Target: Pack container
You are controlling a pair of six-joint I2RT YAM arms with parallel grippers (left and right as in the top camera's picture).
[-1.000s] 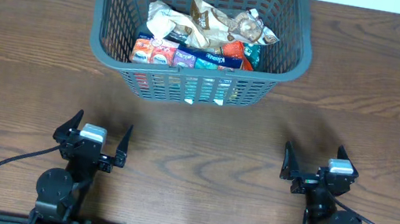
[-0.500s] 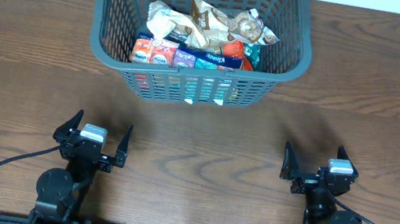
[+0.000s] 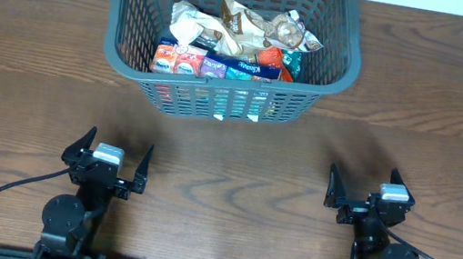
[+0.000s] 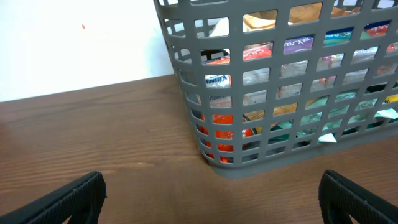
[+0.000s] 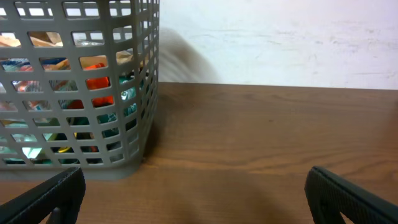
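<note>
The container [image 3: 348,37] is a large dark grey lattice basket at the back middle of the wooden table. It holds several snack packets [image 3: 233,43]. In the left wrist view the container [image 4: 186,93] fills the upper right. In the right wrist view it [image 5: 146,93] fills the upper left. My left gripper [image 3: 107,159] is open and empty near the front left edge. My right gripper [image 3: 363,191] is open and empty near the front right edge. Both are well short of the container.
Bare wooden table [image 3: 227,161] lies between the grippers and the container. A white wall [image 5: 280,43] stands behind the table.
</note>
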